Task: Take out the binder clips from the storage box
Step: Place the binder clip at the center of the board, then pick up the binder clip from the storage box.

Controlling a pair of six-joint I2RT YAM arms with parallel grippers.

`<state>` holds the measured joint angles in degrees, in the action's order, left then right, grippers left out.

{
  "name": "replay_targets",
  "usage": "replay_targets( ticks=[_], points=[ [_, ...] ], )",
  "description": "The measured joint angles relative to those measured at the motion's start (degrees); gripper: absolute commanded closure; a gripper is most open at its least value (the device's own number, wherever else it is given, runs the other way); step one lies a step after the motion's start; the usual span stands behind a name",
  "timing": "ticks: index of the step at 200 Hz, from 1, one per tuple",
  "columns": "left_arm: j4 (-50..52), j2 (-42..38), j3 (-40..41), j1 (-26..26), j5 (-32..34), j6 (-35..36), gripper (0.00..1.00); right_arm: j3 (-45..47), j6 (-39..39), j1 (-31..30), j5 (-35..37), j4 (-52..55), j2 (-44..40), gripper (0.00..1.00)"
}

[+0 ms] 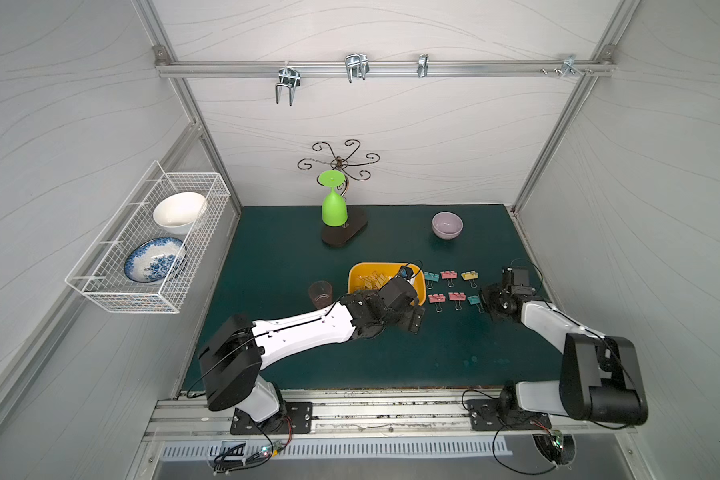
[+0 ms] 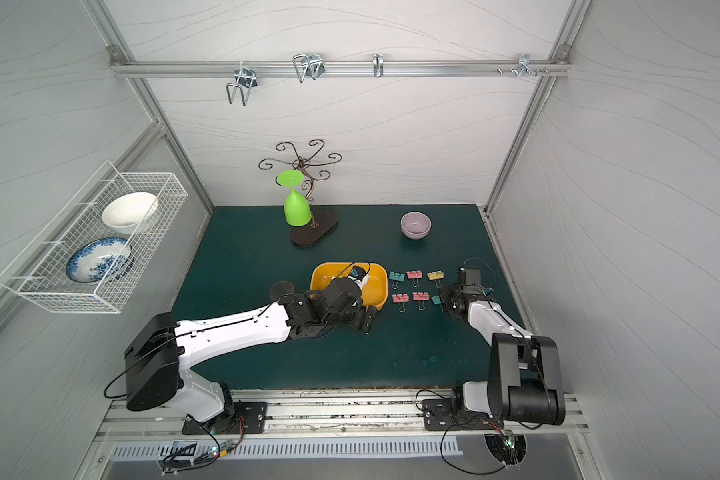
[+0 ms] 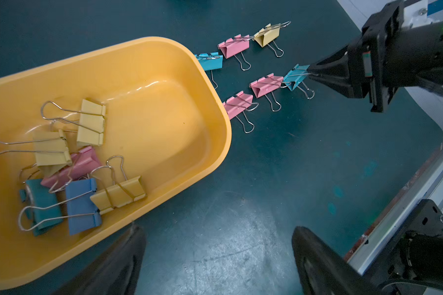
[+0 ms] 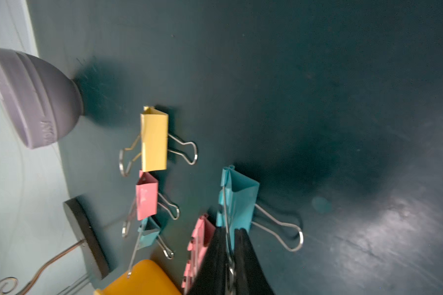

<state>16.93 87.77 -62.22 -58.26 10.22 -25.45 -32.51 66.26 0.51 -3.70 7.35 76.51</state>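
Our worry sits at the right gripper (image 4: 230, 231). Its jaws stand narrow, a slit with the upper wire handle of the teal binder clip (image 4: 241, 201) running through it, and we cannot tell whether they pinch it. If that wire snags as the arm pulls off, we judge the clip will tip or slide into the pink binder clip (image 3: 265, 85) just beside it, spoiling the two rows on the dark green counter (image 3: 266, 184).

The left gripper (image 3: 216, 235) hovers over bare counter just outside the shallow yellow-orange plastic storage box (image 3: 159, 120), jaws wide and empty. The binder clips (image 3: 69, 178) left inside lie heaped at one end with their handles interlaced. One pick may drag up a second, or shove the light box into the row clips by its end wall.

Open room lies toward the counter's front edge. The translucent pink cup (image 1: 320, 293) crowds the box's other end, and the lilac bowl (image 1: 447, 225) is well apart.
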Motion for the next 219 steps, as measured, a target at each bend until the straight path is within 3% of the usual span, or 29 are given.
replay_targets(
  ticks=[20,62,99,119,141,174,219],
  points=[
    [1.0,-0.9,0.3,2.1,-0.8,0.2,0.21,2.6,-1.5,0.0,-1.0,1.0,-2.9,0.52],
    [4.8,-1.0,0.3,9.0,-1.5,1.7,0.31,2.6,-8.2,0.0,-0.3,8.9,-15.5,0.25],
    [8.2,-0.2,-1.2,16.0,-5.0,3.1,0.44,-3.5,-14.7,0.0,-0.3,17.4,-18.6,0.26],
    [10.8,3.0,-5.9,19.7,-7.5,4.3,0.57,-7.1,-19.6,0.0,-3.7,19.9,-18.4,0.29],
    [13.7,8.1,-12.5,22.7,-9.4,6.1,0.63,-10.1,-24.3,-0.5,-8.1,21.5,-17.2,0.32],
    [16.7,14.3,-18.6,26.3,-12.3,7.1,0.64,-13.4,-28.8,-3.8,-10.2,24.2,-13.3,0.35],
    [21.4,21.2,-25.9,28.4,-15.0,9.2,0.73,-15.6,-31.3,-11.0,-11.6,26.6,-10.7,0.35]
  ],
)
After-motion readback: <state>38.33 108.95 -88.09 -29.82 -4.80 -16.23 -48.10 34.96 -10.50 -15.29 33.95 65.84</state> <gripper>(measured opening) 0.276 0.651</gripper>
